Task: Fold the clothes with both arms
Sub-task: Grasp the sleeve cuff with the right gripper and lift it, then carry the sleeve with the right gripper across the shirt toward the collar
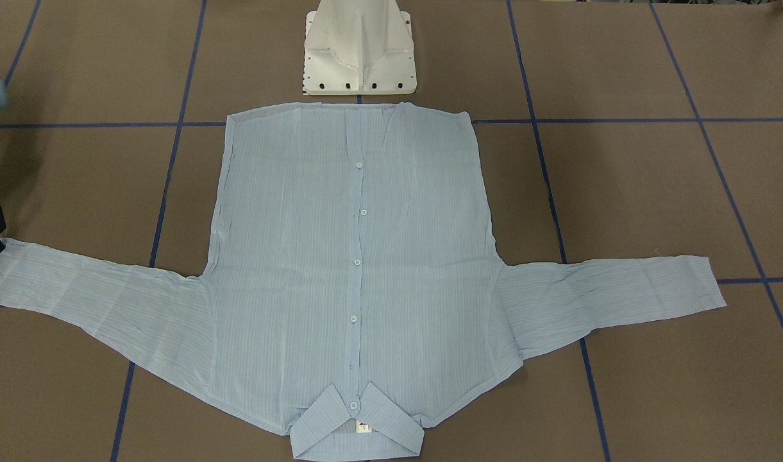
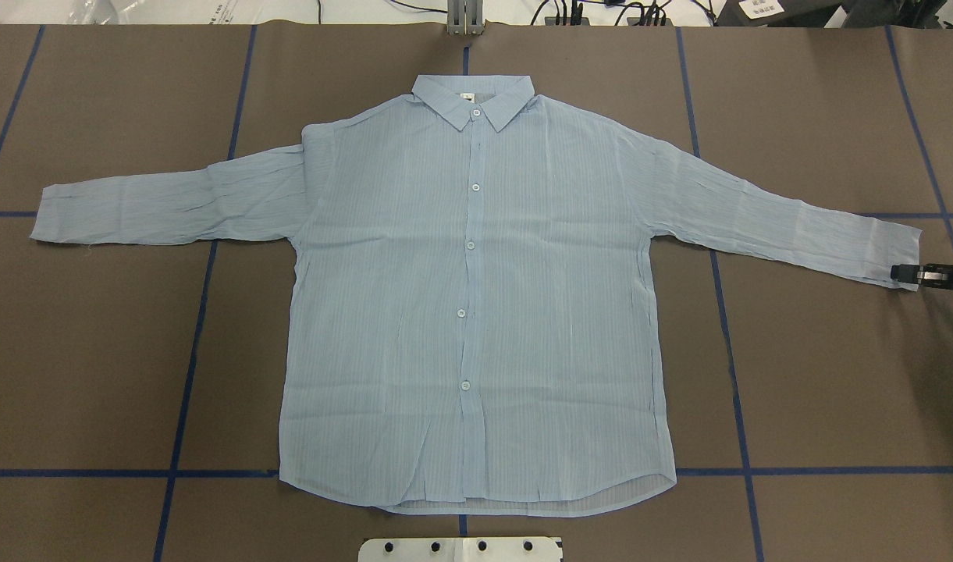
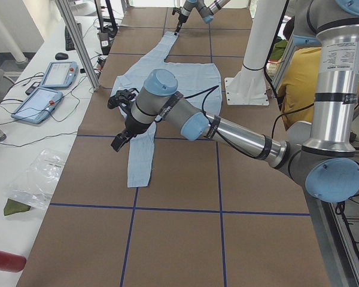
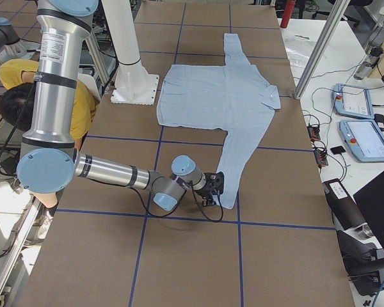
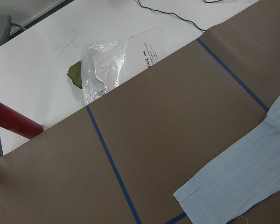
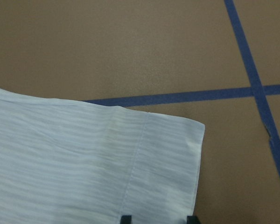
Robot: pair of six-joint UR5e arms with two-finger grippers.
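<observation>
The table [image 2: 835, 375] was covered in matte brown paper, ruled into large rectangles by thin blue tape. On it, at the centre of the overhead view, the shirt [image 2: 523, 312] lay flat and buttoned, front up. It was a thin, light-blue, finely striped cloth with slight crinkles. Its collar sat at 12 o'clock, its curved hem at 6 o'clock, and its long sleeves ran out towards 9 and 3 o'clock.

The right arm [image 4: 109, 171], a smooth silver tube with light-blue joint caps, lay low along the table. The left arm [image 3: 239, 134], of the same build, hung above the other sleeve. The white flared pedestal [image 1: 359, 51] stood just past the hem.

The right gripper [image 2: 904, 273], black and blocky, sat at the 3 o'clock edge of the overhead view, right at the corner of the stitched cuff. Its fingertips [image 6: 126, 218] stood apart over the cuff's flat edge and gripped nothing. The left gripper [image 3: 118, 143] pointed down above the other sleeve; whether its fingers were spread or closed could not be told.

The pointed collar [image 2: 507, 97] was folded down. Small round white buttons [image 2: 470, 245] ran down the placket, and a small white label [image 2: 466, 97] showed inside the neck.
</observation>
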